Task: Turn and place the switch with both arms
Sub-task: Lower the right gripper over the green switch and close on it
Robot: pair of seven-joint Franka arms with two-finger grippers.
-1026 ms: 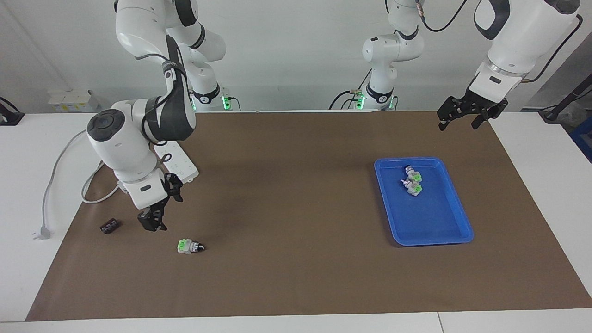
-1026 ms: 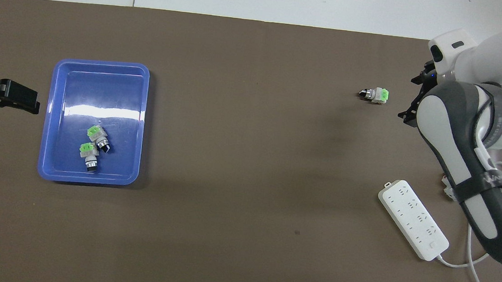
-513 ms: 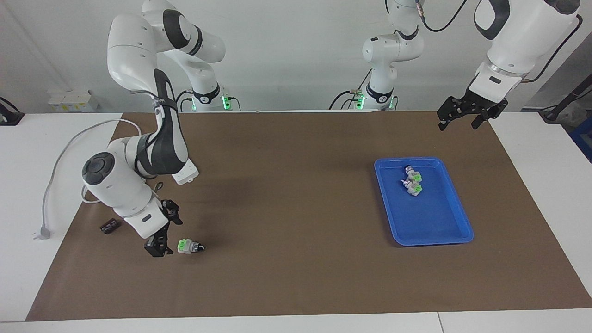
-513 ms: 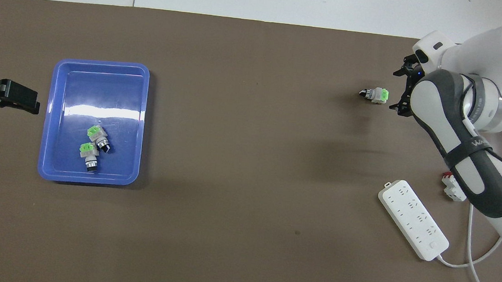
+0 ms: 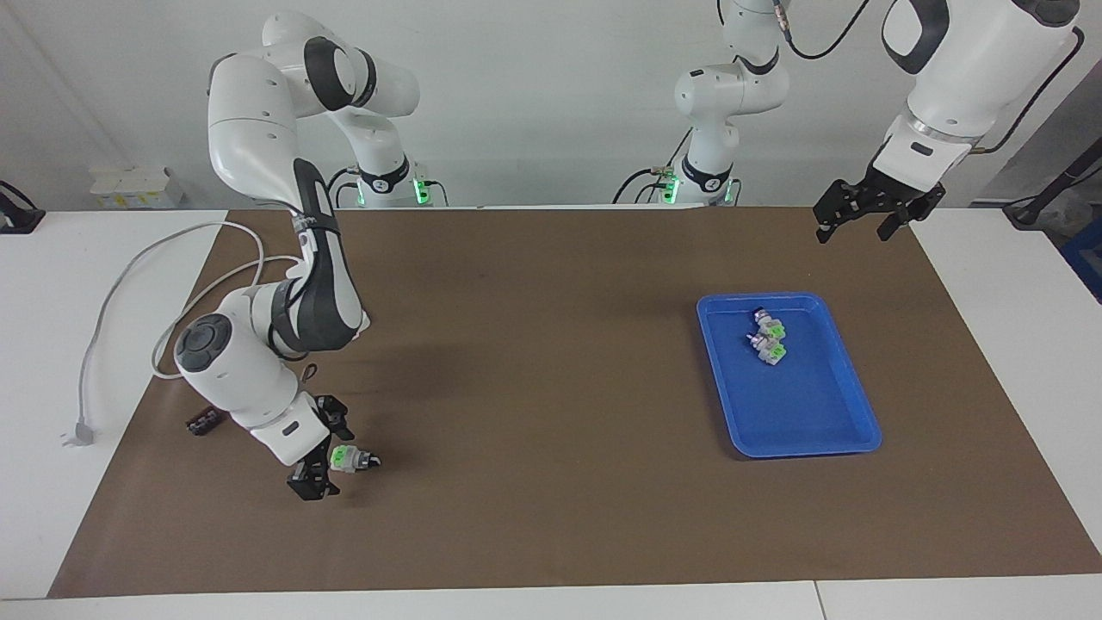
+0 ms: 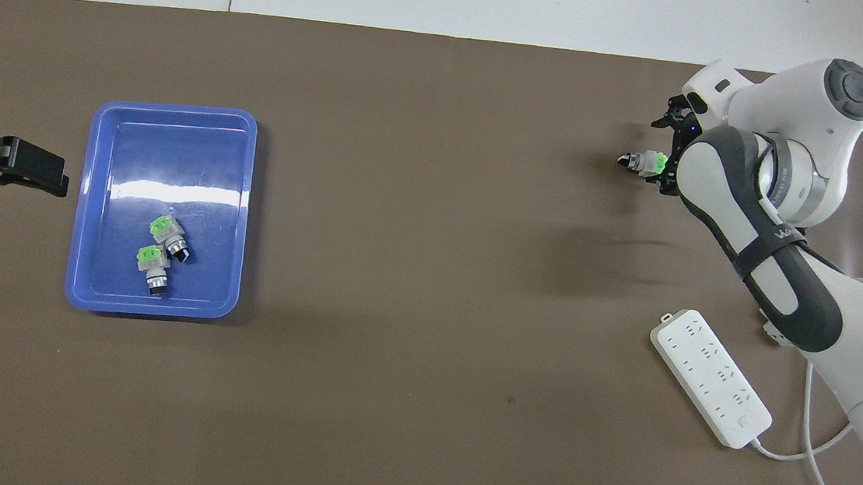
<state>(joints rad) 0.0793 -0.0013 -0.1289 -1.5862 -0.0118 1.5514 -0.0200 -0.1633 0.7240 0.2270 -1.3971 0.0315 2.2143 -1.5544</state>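
My right tool [image 5: 323, 452] is down at the brown mat [image 5: 551, 413], its fingers spread wide with one on each side of the green end of the switch [image 5: 351, 460]. The jaws have not closed on it, and I cannot tell whether either finger touches it. The switch lies on its side on the mat, toward my right arm's end of the bench [image 5: 52, 344], with its black knob pointing away from the tool toward the middle of the mat. From overhead, my forearm covers much of the tool but both ends of the switch [image 6: 641, 162] show.

Just beside my right arm, a little nearer to me than the switch, a small black ribbed piece [image 5: 205, 421] lies on the mat. A white power strip [image 6: 710, 379] lies nearer to me again, with its cable [image 5: 120, 284] trailing off the mat onto the white bench top.

My left tool [image 5: 871, 215] waits with its fingers apart and nothing in them, raised near the middle of the mat's edge at my left arm's end of the bench.

The blue tray [image 5: 826, 430] sits flat on the mat toward that same end. Two more switches [image 5: 768, 336] of the same kind lie in it, close together on their sides, in the part of the tray nearer to me.
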